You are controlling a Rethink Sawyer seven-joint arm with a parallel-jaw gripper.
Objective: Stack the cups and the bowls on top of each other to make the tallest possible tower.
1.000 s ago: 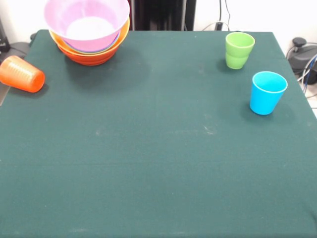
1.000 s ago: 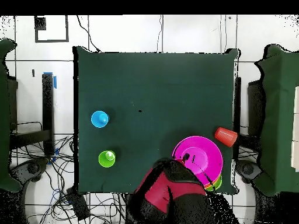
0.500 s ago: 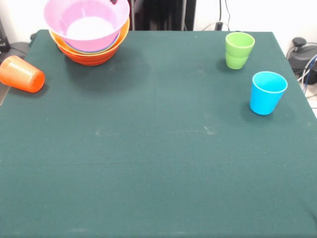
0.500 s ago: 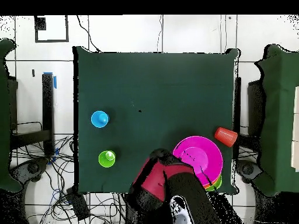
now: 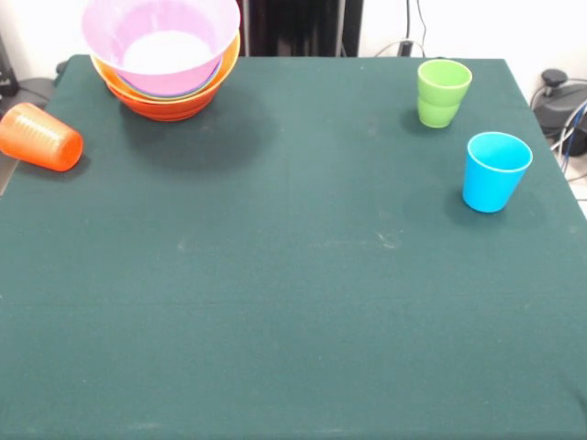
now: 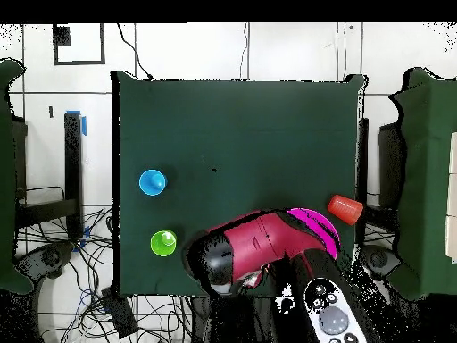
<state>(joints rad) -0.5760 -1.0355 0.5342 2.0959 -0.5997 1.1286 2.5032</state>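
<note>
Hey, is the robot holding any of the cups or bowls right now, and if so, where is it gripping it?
It cannot be told. The arm covers part of the pink bowl from overhead, but its gripper is hidden. All three cups sit free on the table.

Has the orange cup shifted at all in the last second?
No. The orange cup lies on its side at the table edge, beside the bowl stack, the same as before in both views.

Nested bowls (image 5: 162,64) at one table (image 5: 293,302) corner, toppled cup (image 5: 39,137) beside.
</note>
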